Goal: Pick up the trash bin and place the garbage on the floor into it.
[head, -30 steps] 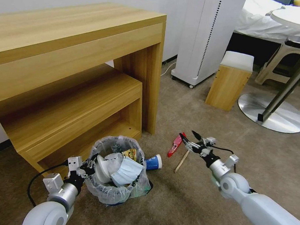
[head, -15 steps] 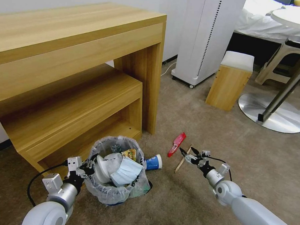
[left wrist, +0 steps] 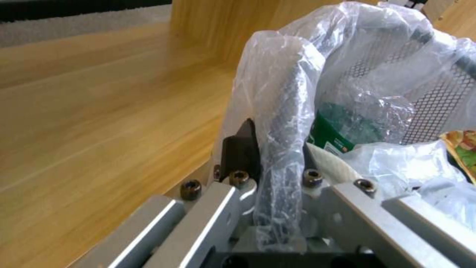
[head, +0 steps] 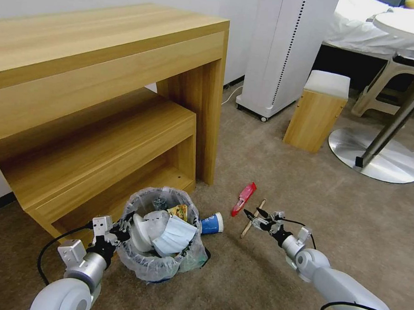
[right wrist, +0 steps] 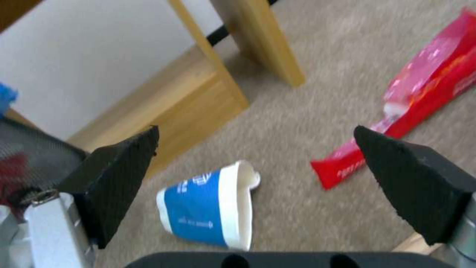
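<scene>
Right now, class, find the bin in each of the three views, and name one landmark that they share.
Head view: the bin stands low, left of centre, before the desk; the left gripper grips its rim.
Left wrist view: its bagged rim and mesh wall are close up.
Right wrist view: a strip of its mesh lies beside the open right gripper.
Shared landmark: the desk.

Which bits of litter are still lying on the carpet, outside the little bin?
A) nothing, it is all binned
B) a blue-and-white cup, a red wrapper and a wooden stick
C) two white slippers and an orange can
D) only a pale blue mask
B: the cup lies on its side beside the trash bin, with the red wrapper and the wooden stick by the open right pincer.
</scene>
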Tool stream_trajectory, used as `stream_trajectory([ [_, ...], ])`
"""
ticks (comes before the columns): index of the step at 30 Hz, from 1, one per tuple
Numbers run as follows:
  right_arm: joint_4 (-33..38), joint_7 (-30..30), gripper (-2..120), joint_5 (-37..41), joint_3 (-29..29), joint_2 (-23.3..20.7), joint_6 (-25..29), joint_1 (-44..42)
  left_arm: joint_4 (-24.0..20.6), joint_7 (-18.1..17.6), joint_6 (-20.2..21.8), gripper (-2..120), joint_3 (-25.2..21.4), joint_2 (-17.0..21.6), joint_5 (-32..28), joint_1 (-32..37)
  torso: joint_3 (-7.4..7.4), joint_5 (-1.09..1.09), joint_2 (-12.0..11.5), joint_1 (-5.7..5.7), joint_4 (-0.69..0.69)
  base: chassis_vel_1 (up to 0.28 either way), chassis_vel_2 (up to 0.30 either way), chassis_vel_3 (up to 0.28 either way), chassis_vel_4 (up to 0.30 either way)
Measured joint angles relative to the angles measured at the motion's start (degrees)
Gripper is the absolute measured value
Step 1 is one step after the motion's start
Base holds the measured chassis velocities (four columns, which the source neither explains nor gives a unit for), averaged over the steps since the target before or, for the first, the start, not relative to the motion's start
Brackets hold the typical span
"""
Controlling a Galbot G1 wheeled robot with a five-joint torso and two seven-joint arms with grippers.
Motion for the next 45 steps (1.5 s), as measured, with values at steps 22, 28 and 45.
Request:
stream_trajectory([
  [22, -15.9, -4.9, 86, -5.3, -3.5, 14.7, 0.3, 5.9, -2.1, 0.1, -0.4, 2, -0.8, -1.1, -0.1, 1.5, 0.0, 0.0, 0.0, 0.0, 0.01, 0.0, 0.0, 0.0, 0.0],
  [28, -16.3, -5.2, 79, -6.1, -2.4, 14.3, 0.4, 5.3, -1.6, 0.1, -0.7, 2, -1.0, -0.9, -0.2, 1.5, 0.0, -0.01, 0.0, 0.0, 0.0, 0.0, 0.0, 0.0, 0.0],
  [45, -19.6, -5.5, 78, -9.1, -0.9, 15.7, 0.9, 5.3, -1.8, 0.1, -0.7, 2, -0.6, -1.1, -0.5, 1.3, 0.0, 0.0, 0.0, 0.0, 0.0, 0.0, 0.0, 0.0, 0.0],
])
